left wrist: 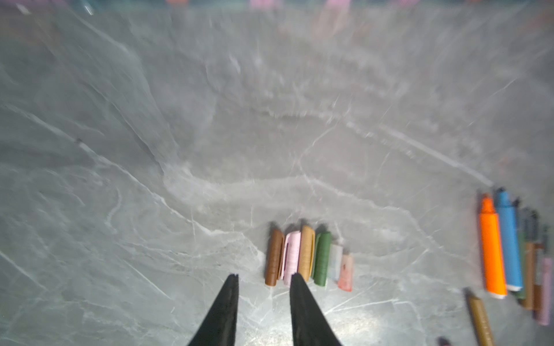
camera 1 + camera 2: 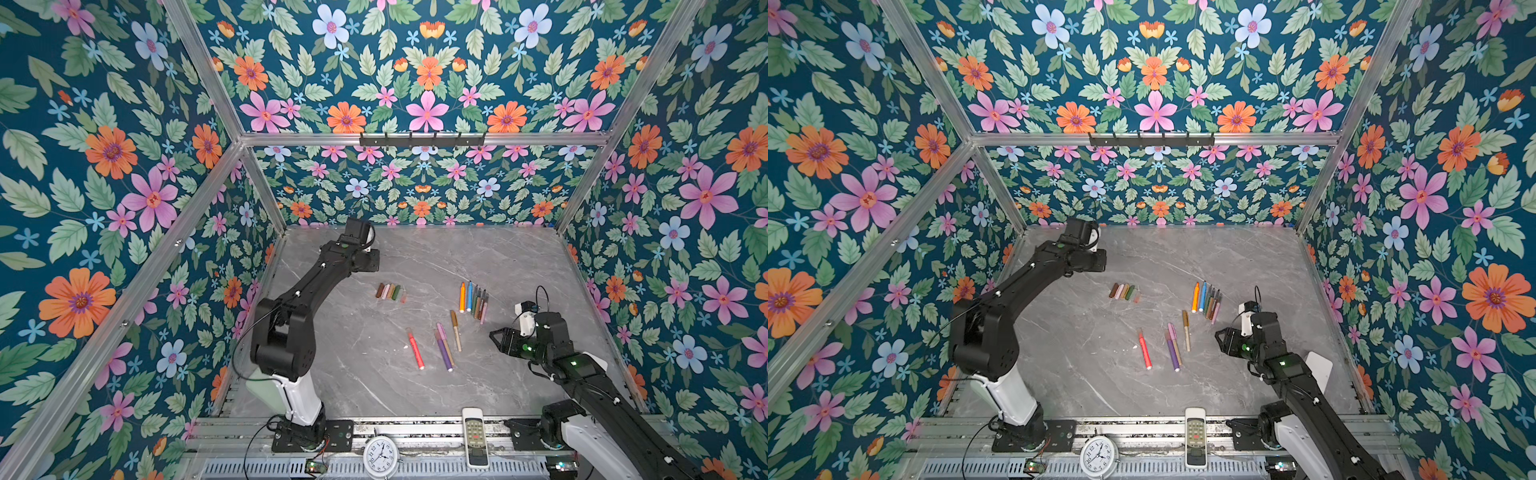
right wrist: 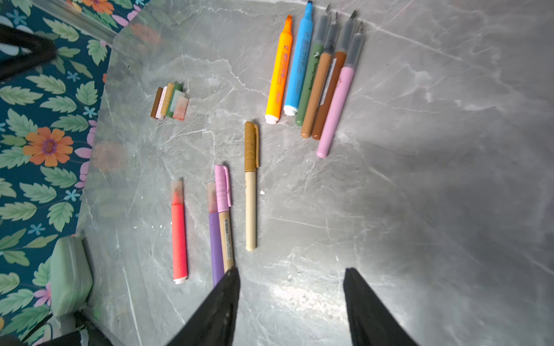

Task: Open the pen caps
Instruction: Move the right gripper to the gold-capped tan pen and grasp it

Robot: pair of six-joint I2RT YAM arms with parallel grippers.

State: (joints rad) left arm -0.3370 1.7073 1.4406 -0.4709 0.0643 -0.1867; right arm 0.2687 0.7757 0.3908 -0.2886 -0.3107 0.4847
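A white round alarm clock (image 2: 381, 455) and a white remote control with buttons (image 2: 474, 436) lie nearest, at the metal rail (image 2: 415, 424) along the front edge of the surface. That surface is a grey marble-patterned tabletop (image 2: 415, 257). It is boxed in by walls of dark teal floral wallpaper (image 2: 428, 62) on an aluminium frame (image 2: 291, 139), with a black hook rail (image 2: 422, 139) on the back crossbar.

Six loose pen caps (image 2: 390, 292) lie side by side in one tight row a little left of the surface's middle: brown, pink, tan, green and two translucent ones, the last reddish. Six uncapped pens (image 2: 473, 301) lie in a touching row toward the right edge, tips pointing at the back edge: orange, blue, green, tan, brown, pink.

Four more, caps on, lie between these rows and the front edge:
- a red pen with a translucent cap (image 3: 179, 233)
- a purple pen with a translucent cap (image 3: 215, 245), touching the next one
- a tan pen with a pink cap (image 3: 226, 239)
- a cream pen with a golden-brown cap (image 3: 250, 203)

The left gripper (image 1: 264, 275) is near the cap row on its back-edge side, jaws a little apart with nothing between them. The right gripper (image 3: 291, 269) is near the right edge, jaws wide apart and empty.
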